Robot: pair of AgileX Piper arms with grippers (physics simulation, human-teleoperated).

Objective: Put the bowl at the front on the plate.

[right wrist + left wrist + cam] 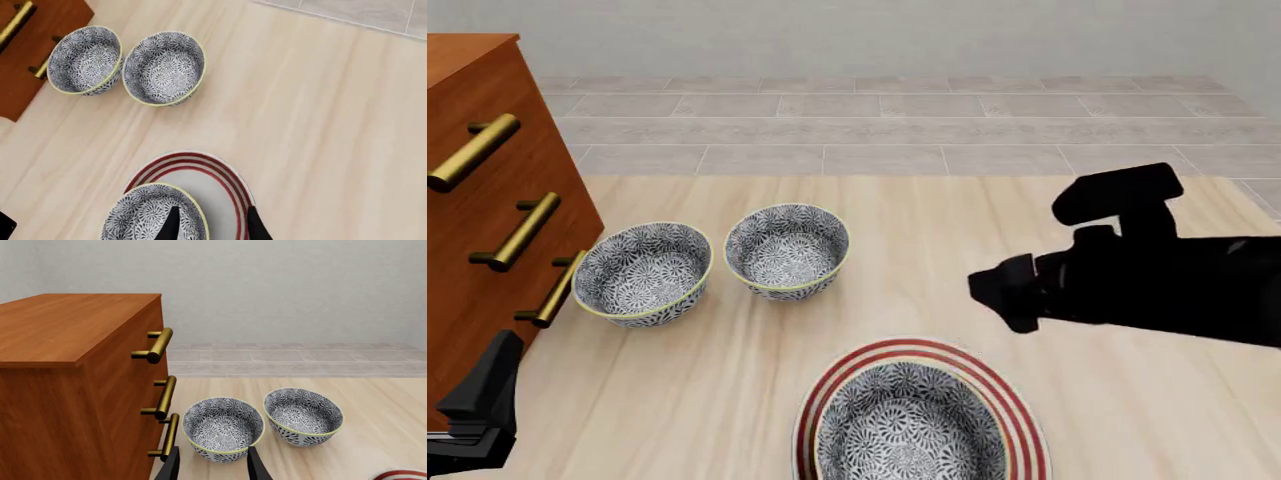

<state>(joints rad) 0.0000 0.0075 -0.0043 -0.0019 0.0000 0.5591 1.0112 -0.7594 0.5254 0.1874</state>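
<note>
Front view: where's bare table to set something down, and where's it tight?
Free: the wide strip of table right of the plate, under the right arm, and the patch between the plate and the two spare bowls. Tight: those bowls sit side by side, the left one close against the dresser handles. The plate holds the bowl.

No writing, label, brand, number or sign can be read anywhere.
</note>
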